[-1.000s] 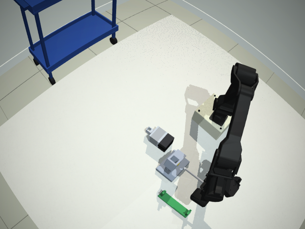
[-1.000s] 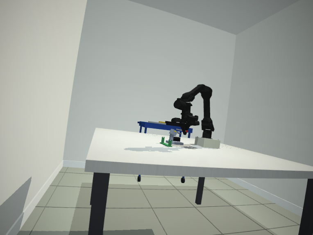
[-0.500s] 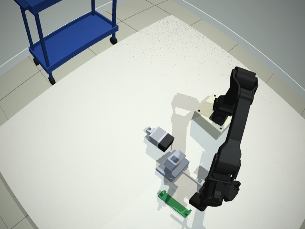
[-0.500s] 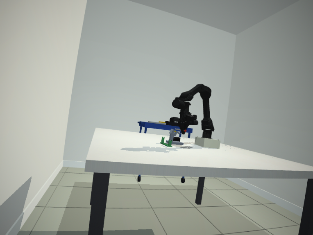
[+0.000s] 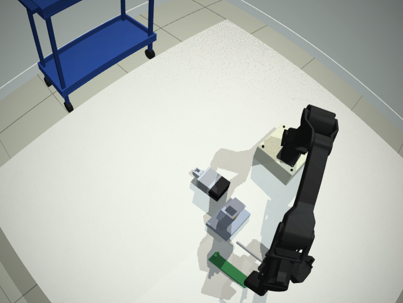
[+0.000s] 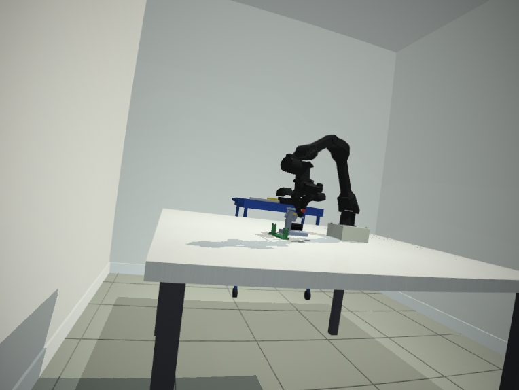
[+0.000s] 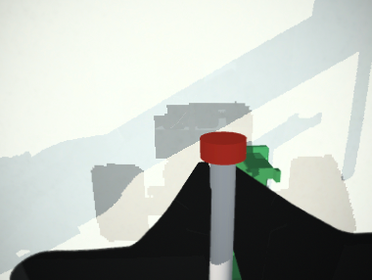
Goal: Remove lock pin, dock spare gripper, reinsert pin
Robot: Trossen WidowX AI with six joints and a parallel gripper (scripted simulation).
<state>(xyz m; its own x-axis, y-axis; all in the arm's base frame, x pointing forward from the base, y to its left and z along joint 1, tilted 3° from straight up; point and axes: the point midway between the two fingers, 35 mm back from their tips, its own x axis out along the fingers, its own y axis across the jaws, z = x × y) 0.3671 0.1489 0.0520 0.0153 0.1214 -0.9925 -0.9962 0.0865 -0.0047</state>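
Note:
My gripper (image 7: 212, 170) (image 6: 301, 213) is shut on the lock pin (image 7: 222, 210) (image 5: 249, 251), just below its red head (image 6: 303, 210). In the top view the arm hides my fingertips; the pin's free end shows clear of the mount (image 5: 215, 227) (image 6: 299, 233). The mount's tilted square socket (image 5: 240, 202) (image 6: 289, 215) looks empty. The spare gripper (image 5: 207, 179) (image 6: 297, 226), grey with a black end and a small holed spigot, lies on the table beyond the mount. My gripper is above the table, near the green cradle.
The green cradle (image 5: 229, 268) (image 6: 278, 236) (image 7: 257, 159) has an upright at each end and lies on the near side of the mount, partly under the arm. The arm's pale base block (image 5: 271, 162) (image 6: 348, 233) stands at the right. A blue cart (image 5: 97, 58) (image 6: 276, 206) stands beyond the table.

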